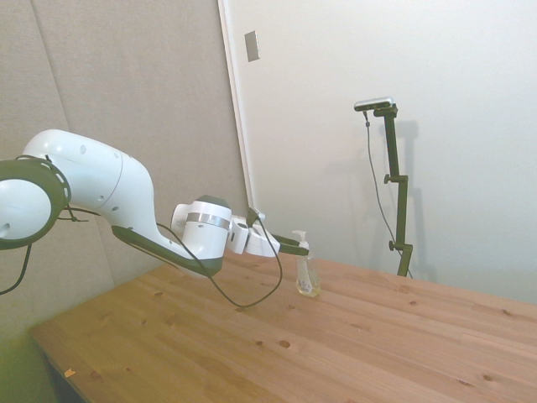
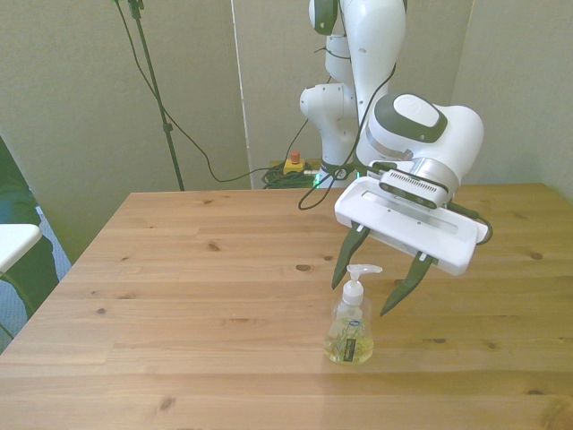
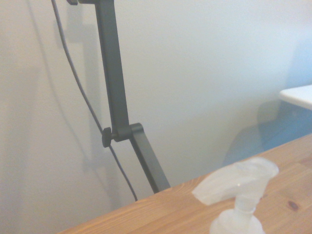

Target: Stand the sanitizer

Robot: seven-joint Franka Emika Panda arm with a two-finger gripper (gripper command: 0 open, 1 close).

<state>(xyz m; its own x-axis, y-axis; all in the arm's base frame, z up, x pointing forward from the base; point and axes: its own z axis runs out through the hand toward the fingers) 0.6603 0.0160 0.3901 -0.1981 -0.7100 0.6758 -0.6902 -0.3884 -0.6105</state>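
- The sanitizer (image 2: 350, 324) is seen standing upright on the wooden table (image 2: 179, 269), toward the near edge in the front view and somewhat to that view's right of the middle.
- The gripper (image 2: 380, 281) is held just above and behind the bottle, its jaws spread wide and clasping nothing.
- In the front view the white pump head is framed between the two dark fingers (image 2: 347, 260), one on either side, with clear space left between each finger and the bottle.
- In the side view the sanitizer (image 1: 306, 269) is shown at the tip of the outstretched arm, with the gripper (image 1: 289, 244) level with the pump; whether anything touches cannot be told from there.
- From the wrist camera only the blurred pump head of the sanitizer (image 3: 237, 192) is caught, close to the lens.
- Nothing else is seen lying on the table around the bottle.
- A black cable (image 1: 252, 285) is seen drooping from the wrist toward the boards, short of the bottle.
- The bottle's long axis is held vertical, base on the wood; the nozzle is pointed toward the front view's right.
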